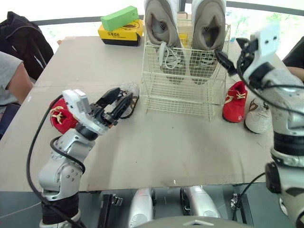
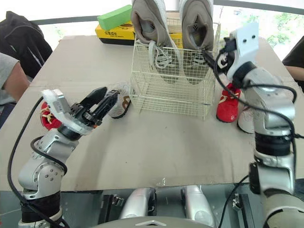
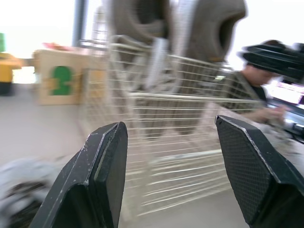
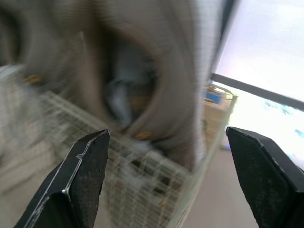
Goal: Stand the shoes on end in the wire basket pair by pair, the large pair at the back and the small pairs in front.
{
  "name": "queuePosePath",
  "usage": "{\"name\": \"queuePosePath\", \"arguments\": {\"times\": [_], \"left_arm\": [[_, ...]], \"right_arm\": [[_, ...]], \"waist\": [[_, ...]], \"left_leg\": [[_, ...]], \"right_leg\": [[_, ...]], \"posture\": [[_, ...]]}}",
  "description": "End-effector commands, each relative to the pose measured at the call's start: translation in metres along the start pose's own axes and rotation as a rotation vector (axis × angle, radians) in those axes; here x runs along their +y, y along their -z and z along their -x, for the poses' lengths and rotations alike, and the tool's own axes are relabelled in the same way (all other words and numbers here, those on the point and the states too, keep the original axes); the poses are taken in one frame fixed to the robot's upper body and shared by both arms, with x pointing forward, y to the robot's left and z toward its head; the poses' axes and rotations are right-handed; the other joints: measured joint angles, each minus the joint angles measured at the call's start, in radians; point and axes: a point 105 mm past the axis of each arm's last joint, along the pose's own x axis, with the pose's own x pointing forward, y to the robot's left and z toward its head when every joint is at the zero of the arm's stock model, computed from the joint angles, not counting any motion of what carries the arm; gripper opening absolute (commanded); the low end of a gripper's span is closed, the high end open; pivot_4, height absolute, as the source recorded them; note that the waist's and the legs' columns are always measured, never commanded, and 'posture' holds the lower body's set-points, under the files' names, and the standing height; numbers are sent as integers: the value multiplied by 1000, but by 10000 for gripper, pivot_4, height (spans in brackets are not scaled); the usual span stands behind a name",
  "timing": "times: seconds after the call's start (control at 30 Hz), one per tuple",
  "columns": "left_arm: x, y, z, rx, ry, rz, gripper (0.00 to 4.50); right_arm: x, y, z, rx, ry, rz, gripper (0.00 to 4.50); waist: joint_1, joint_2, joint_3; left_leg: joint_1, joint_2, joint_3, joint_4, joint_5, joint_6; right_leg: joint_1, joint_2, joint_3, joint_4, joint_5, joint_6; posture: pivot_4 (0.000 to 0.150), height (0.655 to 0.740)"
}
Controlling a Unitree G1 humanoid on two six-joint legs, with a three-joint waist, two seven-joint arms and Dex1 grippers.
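Both tools are held wide with nothing between the fingers. The left tool (image 1: 124,93) is held well above the small grey shoe (image 2: 118,103), just beside the front left corner of the wire basket (image 1: 180,92). The right tool (image 4: 167,131) is raised close to the large pair (image 1: 209,23), which is stood on end at the back of the basket. The small shoe is not touched by the left fingers. The front of the basket is seen empty. The left red shoe (image 1: 61,118) lies behind the left arm. The right red shoe (image 1: 235,102) and a white shoe (image 1: 259,118) lie just beside the basket's right side.

Two risks are judged likely. The basket looks light, so it could be shoved, or a wire hooked, if the left fingers are closed askew. Laces or the rim could be caught by the right tool and a large shoe tipped. The red shoes are split across the tabletop (image 1: 166,152), so mismatching is possible.

Open room is found in front of the basket. The far edge is crowded by a green block (image 1: 118,18) and yellow box (image 1: 121,34), and a person (image 1: 9,80) sits at the left side.
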Motion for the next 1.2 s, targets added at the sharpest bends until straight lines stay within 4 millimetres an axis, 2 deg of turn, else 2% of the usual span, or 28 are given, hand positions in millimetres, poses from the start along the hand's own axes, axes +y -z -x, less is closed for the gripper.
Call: {"name": "queuePosePath", "arguments": {"times": [0.03, 0.13, 0.2, 0.27, 0.33, 0.47, 0.57, 0.77, 0.8, 0.87, 0.9, 0.93, 0.97, 1.03, 1.13, 1.2], "left_arm": [[18, 2, 11, 19, -153, -74, 32288], [23, 18, 14, 90, -260, -116, 32288], [27, 21, 17, 103, -303, -120, 32288], [21, 36, 10, 160, -325, -144, 32288], [25, 45, 6, 206, -345, -176, 32288], [43, 56, -1, 255, -391, -181, 32288], [53, 70, -12, 296, -426, -205, 32288], [49, 80, -16, 314, -421, -200, 32288], [48, 80, -16, 312, -419, -196, 27047], [45, 79, -17, 305, -402, -204, 20006], [44, 76, -18, 300, -398, -204, 14411], [43, 74, -18, 297, -395, -207, 11588], [43, 72, -18, 295, -391, -216, 6927], [43, 63, -17, 262, -389, -228, 1716], [37, -7, -22, -51, -353, -274, 1583], [27, -43, -24, -203, -299, -344, 1583]], "right_arm": [[43, -30, 35, -141, -326, 76, 38656], [74, -23, 69, -81, -591, -13, 38656], [85, -23, 77, -63, -650, -59, 38656], [104, -16, 85, -46, -713, -75, 38656], [117, -15, 88, -62, -728, -84, 38656], [123, -10, 87, -58, -714, -72, 38656], [130, -8, 94, -56, -722, -22, 38656], [136, -6, 101, -47, -731, -16, 38656], [135, -6, 100, -46, -726, -13, 39199], [135, -5, 100, -47, -721, -14, 39199], [135, -5, 100, -47, -719, -14, 39199], [135, -4, 99, -48, -716, -13, 39199], [134, -4, 98, -49, -711, -12, 39199], [132, -4, 96, -50, -702, -10, 39199], [119, -6, 78, -52, -628, -13, 39199], [113, -15, 70, -78, -608, 13, 39199]], "waist": [[-2, 0, 0], [0, -1, 1], [-1, -2, 1], [-3, -3, 1], [-1, -4, 1], [-2, -4, 1], [8, -4, 1], [21, -5, 1], [21, -5, 1], [21, -5, 1], [21, -5, 1], [21, -5, 1], [21, -5, 1], [22, -5, 1], [17, -8, 3], [21, -10, 4]], "left_leg": [[1, 1, 0, 0, 0, 0], [1, 0, 0, 0, 0, 0], [3, 1, -1, 0, 0, 0], [4, 1, -1, 1, 0, 0], [6, 0, 0, 2, 0, 0], [6, 0, 0, 3, 0, 0], [5, 0, 0, 3, 0, 0], [4, -1, 0, 3, 0, 0], [4, -1, 0, 3, 0, 0], [5, -1, 0, 3, 0, 0], [5, -1, 0, 3, 0, 0], [5, -1, 0, 3, 0, 0], [5, -1, 0, 3, 0, 0], [5, -1, 0, 3, 0, 0], [5, 0, 0, 3, 0, 0], [4, 1, 0, 3, 0, 0]], "right_leg": [[0, 0, 0, 0, 0, 0], [1, 0, 0, 0, 0, 0], [2, -1, 0, 0, 0, 0], [2, -1, 1, 0, 0, 1], [4, 0, 0, 0, -2, 4], [4, 2, 1, 1, -2, 4], [4, 3, -1, 1, -2, 4], [4, 2, 0, 0, 0, 1], [4, 2, 0, 0, 0, 1], [4, 2, 0, 1, 0, 1], [4, 2, 0, 1, 0, 1], [4, 2, 0, 1, 0, 1], [4, 2, 0, 1, 0, 1], [4, 2, 0, 1, 0, 1], [4, 2, 0, 1, 0, 1], [3, 2, -1, 1, 0, 0]], "posture": [[1500, 7400], [1500, 7400], [1500, 7400], [1500, 7400], [1500, 7400], [1500, 7400], [1500, 7400], [1500, 7400], [1500, 7400], [1500, 7400], [1500, 7400], [1500, 7400], [1500, 7400], [1500, 7400], [1500, 7400], [1500, 7400]]}}
